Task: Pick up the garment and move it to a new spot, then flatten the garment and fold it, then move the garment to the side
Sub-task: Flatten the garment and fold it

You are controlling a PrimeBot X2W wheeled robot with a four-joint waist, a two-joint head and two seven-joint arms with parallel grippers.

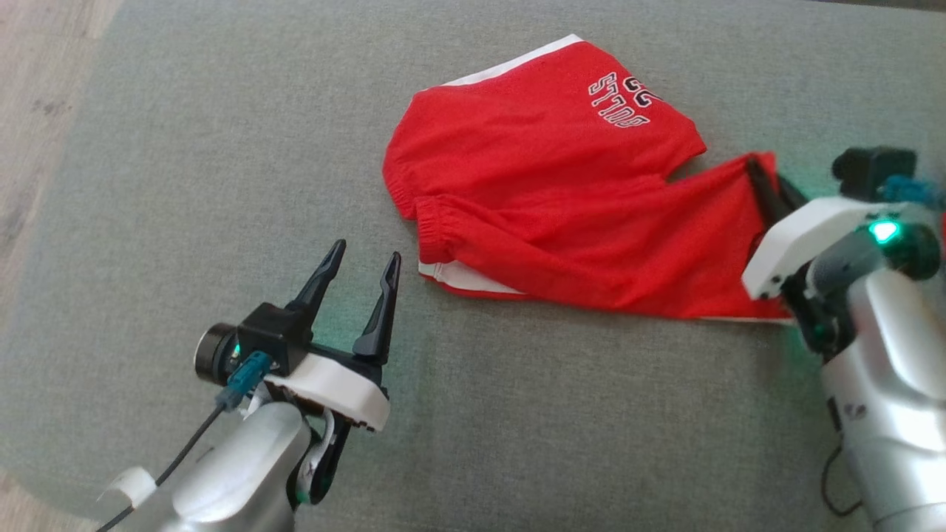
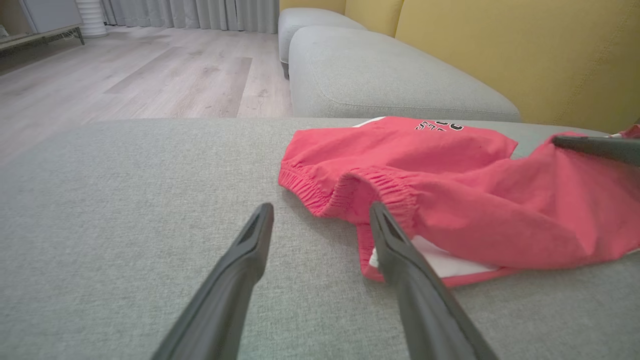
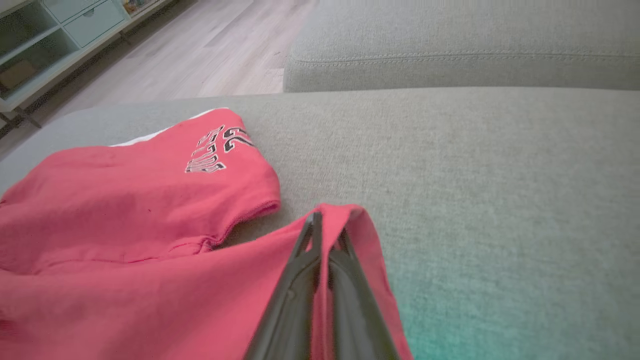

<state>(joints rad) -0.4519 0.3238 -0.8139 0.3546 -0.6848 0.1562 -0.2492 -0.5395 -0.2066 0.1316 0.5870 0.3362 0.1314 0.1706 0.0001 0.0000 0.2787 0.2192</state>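
Lying crumpled on the grey cushion [image 1: 185,185] in the head view, the red garment [image 1: 547,199] has its right end pinched by the right hand [image 1: 761,177]; the left hand [image 1: 367,251] is spread, near the waistband [image 1: 443,222]. Left wrist view — that hand's fingers [image 2: 240,260] stand wide apart, one tip just before the elastic hem. Right wrist view — the right hand's fingers [image 3: 300,280] press together on a raised fold of red cloth.

I'm driving around somebody's home here, a living room by the look of it: grey sofa seat [image 1: 222,185] under me, yellow back cushions [image 2: 500,45] at 1 o'clock, wood-look floor [image 2: 125,75] at 10, long curtains [image 2: 200,12] at 11, and a pale cabinet with drawers [image 3: 60,35].
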